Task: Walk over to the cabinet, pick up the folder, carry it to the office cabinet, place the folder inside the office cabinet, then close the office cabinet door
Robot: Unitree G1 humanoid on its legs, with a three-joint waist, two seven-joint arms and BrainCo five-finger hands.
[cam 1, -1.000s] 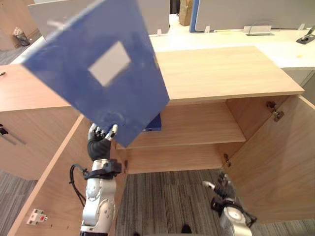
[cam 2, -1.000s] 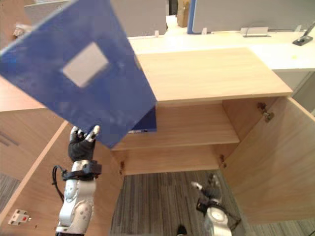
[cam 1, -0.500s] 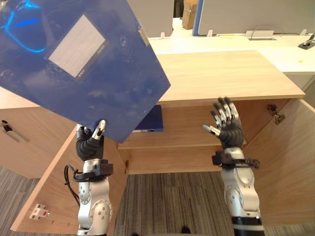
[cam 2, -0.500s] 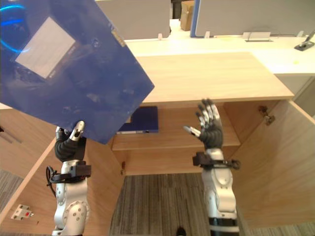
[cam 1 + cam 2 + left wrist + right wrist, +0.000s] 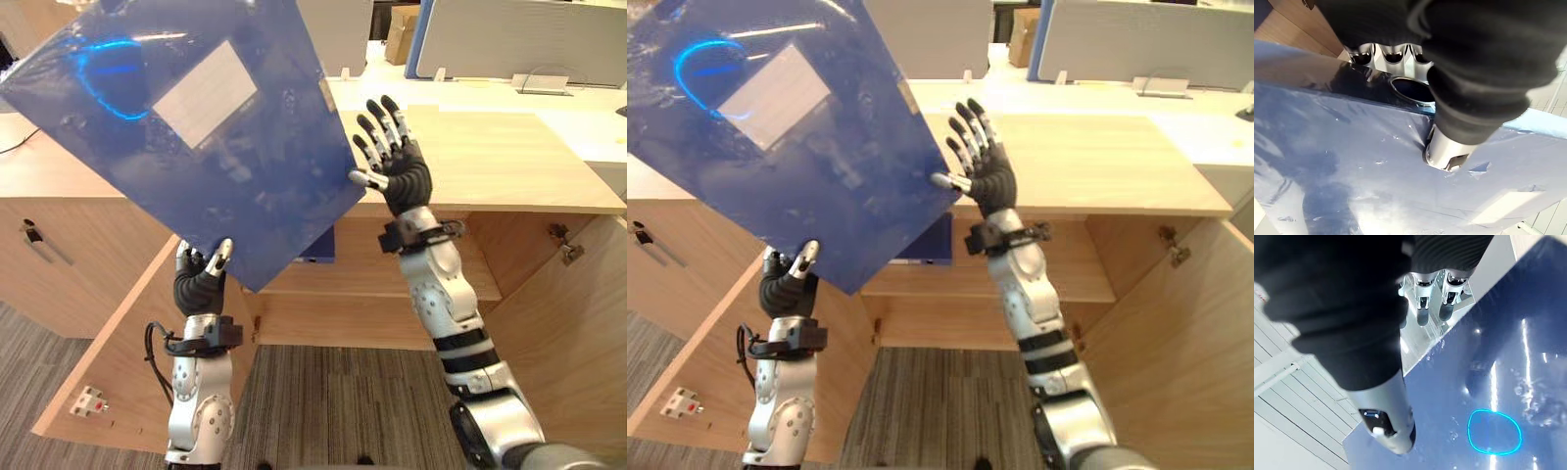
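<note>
Office cabinet (image 5: 509,166) stands with both doors open. Blue folder (image 5: 196,147) is held up tilted before it. Right hand (image 5: 397,171), fingers spread straight, is at its right edge. Left hand (image 5: 199,284) pinches its lower corner. Another folder (image 5: 929,240) lies on the shelf.

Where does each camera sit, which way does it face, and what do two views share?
Left eye view: on head, looking down at open cabinet; left hand, right hand show.
Right eye view: beside it, same scene.
Left wrist view: along left hand pinching the folder.
Right wrist view: along open right hand, towards folder.
Shared: both wrist views show the folder.
</note>
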